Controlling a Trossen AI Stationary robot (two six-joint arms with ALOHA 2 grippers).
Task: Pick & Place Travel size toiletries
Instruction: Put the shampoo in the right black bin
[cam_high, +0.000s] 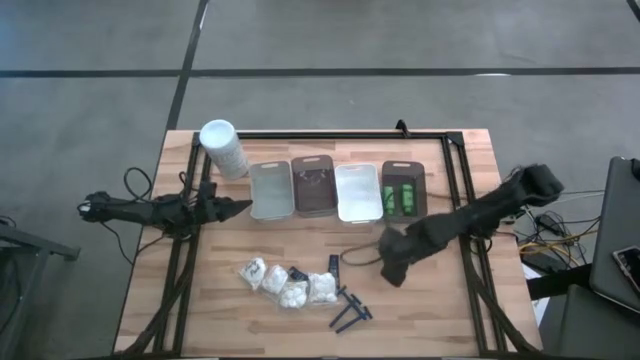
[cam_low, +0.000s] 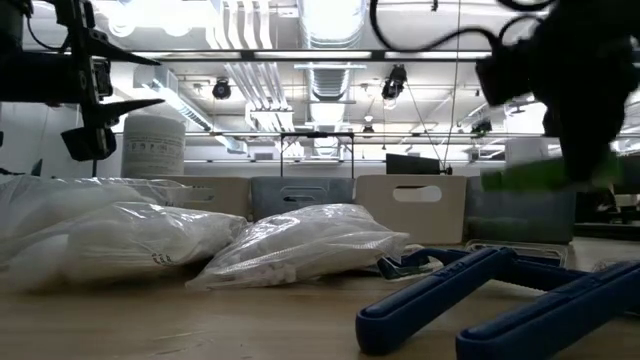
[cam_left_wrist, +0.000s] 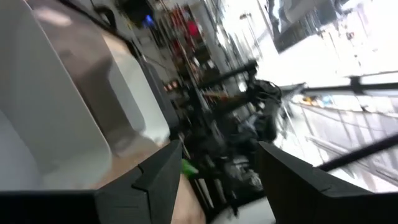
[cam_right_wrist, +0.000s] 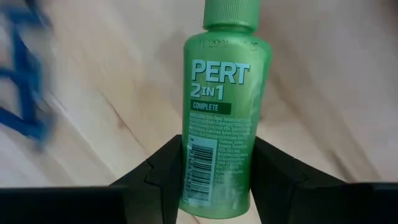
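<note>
My right gripper (cam_high: 392, 266) hangs over the table's middle right and is shut on a small green bottle (cam_right_wrist: 219, 118) marked PERT 2 in 1. In the high view the gripper hides the bottle. Two more green bottles (cam_high: 404, 194) lie in the dark tray. White lumpy packets (cam_high: 285, 283) rest on the wood near the front edge, with dark blue razors (cam_high: 350, 311) and a small black block (cam_high: 333, 265) beside them. My left gripper (cam_high: 240, 207) waits open at the table's left, beside the grey tray (cam_high: 271, 190), touching nothing. My right gripper pinches the green bottle between its two fingers (cam_right_wrist: 155, 180) at the lower body, near the base (cam_right_wrist: 214, 177). The cap end (cam_right_wrist: 231, 12) points away beyond the fingertips. In the low view the bottle (cam_low: 545, 175) shows as a green streak in the air, clear of the table.
A row of trays stands across the far middle: grey, brown (cam_high: 312, 186), white (cam_high: 358, 192) and dark (cam_high: 388, 170). A tall white cylinder (cam_high: 224, 148) stands at the far left. Black frame rails (cam_high: 455, 200) run along the table's sides. Bare wood lies between trays and packets.
</note>
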